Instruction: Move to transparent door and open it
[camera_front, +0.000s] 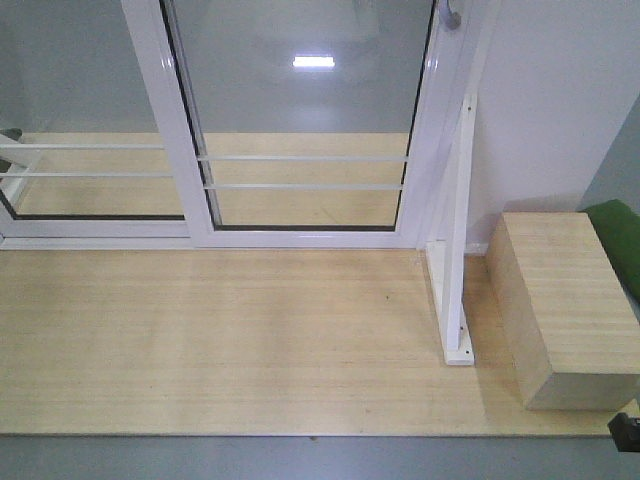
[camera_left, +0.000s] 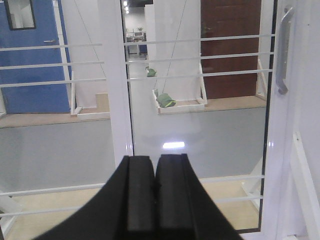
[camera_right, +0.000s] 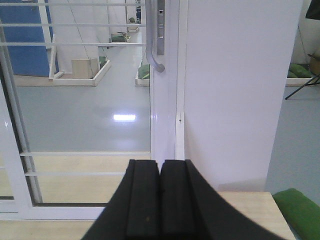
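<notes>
Both black pincers are pressed together and hold nothing: the right pincer (camera_right: 160, 172) and the left pincer (camera_left: 155, 167). Ahead stands the transparent door (camera_front: 310, 90), with its handle side tight against the white wall (camera_right: 235, 90) on the right. Its grey handle (camera_right: 151, 50) runs up and down. It sits high and almost straight ahead of the right pincer, but far off to the right of the left one. So the right arm looks nearer, I think. No words or labels can be read.
</notes>
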